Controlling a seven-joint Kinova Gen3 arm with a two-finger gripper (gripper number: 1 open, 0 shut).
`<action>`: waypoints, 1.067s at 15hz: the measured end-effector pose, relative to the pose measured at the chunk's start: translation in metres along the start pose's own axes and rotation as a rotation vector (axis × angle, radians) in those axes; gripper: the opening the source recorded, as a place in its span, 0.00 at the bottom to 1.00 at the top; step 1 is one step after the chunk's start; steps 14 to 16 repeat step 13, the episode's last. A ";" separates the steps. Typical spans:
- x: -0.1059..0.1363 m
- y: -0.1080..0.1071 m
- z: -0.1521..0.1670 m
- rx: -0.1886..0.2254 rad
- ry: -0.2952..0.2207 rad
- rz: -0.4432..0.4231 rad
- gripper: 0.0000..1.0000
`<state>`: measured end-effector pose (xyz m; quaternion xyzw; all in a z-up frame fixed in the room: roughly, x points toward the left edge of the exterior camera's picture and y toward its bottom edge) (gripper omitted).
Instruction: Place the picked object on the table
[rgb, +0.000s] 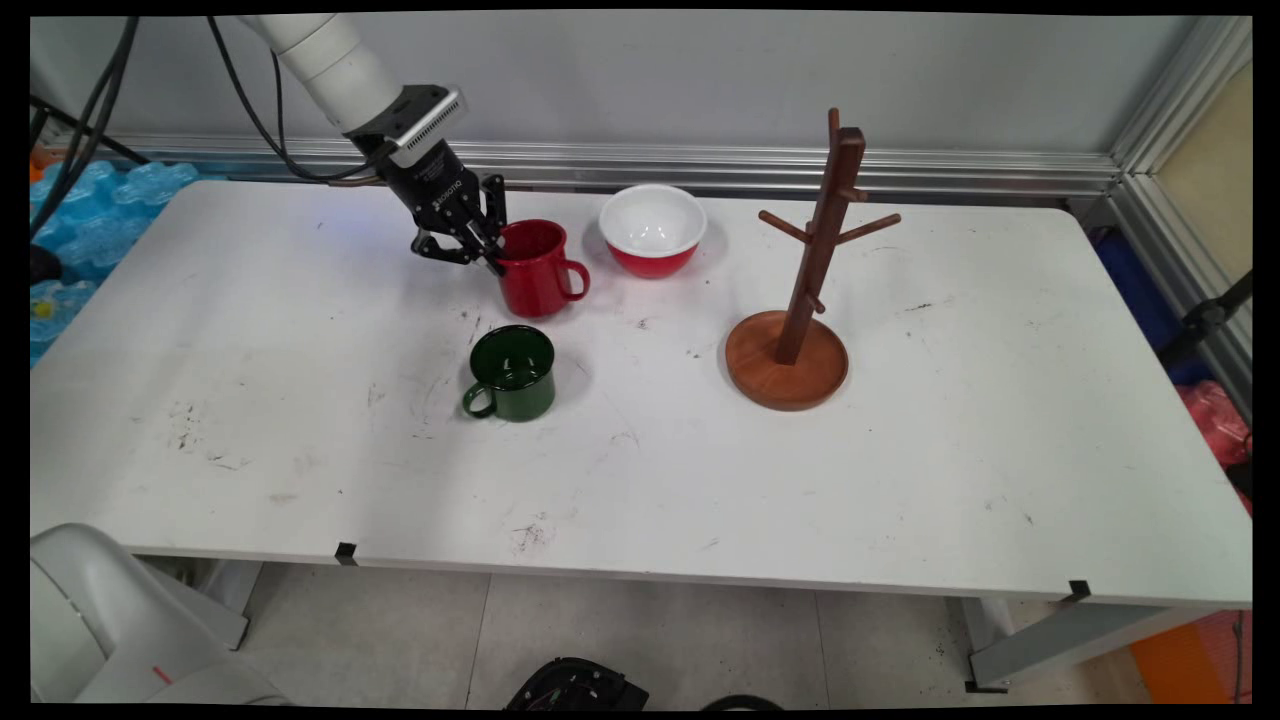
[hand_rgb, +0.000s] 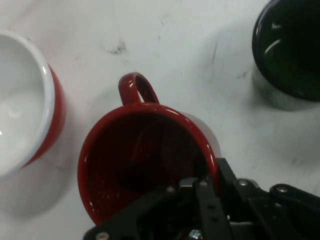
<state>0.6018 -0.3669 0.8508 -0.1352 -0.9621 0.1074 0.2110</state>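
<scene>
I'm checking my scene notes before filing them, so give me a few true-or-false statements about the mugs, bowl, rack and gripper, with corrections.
1. The gripper is at the rim of the red mug. True.
2. The green mug hangs on the rack. False: it stands on the table, and the rack's pegs are bare.
3. The bowl is white inside and red outside. True.
4. The red mug lies on its side. False: it stands upright.
5. The bowl stands between the red mug and the rack. True.
</scene>
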 end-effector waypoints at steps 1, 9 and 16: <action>-0.001 0.000 0.000 -0.001 -0.006 0.008 0.00; -0.005 0.000 0.001 -0.010 -0.029 0.051 1.00; -0.005 0.000 0.001 -0.012 -0.033 0.060 1.00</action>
